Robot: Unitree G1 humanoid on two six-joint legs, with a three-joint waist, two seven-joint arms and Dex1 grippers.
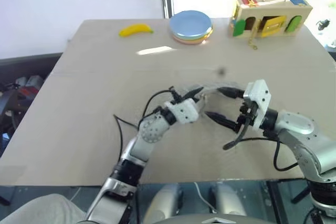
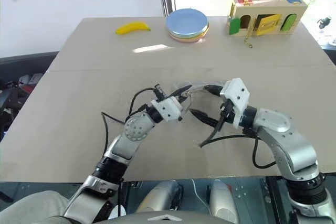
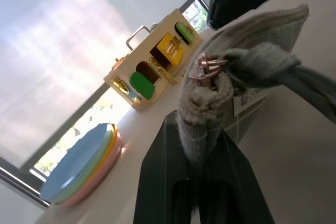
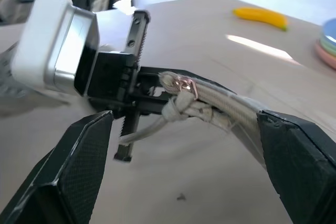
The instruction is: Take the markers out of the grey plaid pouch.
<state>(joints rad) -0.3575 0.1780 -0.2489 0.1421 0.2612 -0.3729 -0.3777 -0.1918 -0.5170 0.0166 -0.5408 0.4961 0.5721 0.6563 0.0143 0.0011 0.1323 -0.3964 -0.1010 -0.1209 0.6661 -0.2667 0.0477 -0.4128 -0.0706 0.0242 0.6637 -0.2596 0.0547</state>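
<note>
The grey plaid pouch (image 3: 252, 51) is held above the middle of the table (image 1: 79, 108), between the two grippers; from the head camera it is largely masked by the gripper bodies and hard to make out. The markers cannot be seen; the pouch interior is hidden.

The left gripper (image 3: 202, 145) is clenched on the pouch's corner beside the zipper pull (image 3: 207, 66). The right gripper (image 4: 178, 145) stands spread wide, its fingers (image 4: 79, 166) either side of the pouch without gripping it.

At the table's far edge, well apart from the pouch: a banana (image 1: 135, 29), a stack of plates (image 1: 190, 25) and a wooden latch box (image 1: 270, 15). Nothing lies between these and the grippers.

Pouch: soft woven fabric, pale grid lines, knotted cord at the copper-coloured metal pull. Gripper fingers: black, flat, finely textured pads. Plates: round, pastel. Box: pale wood with coloured doors and brass fittings
</note>
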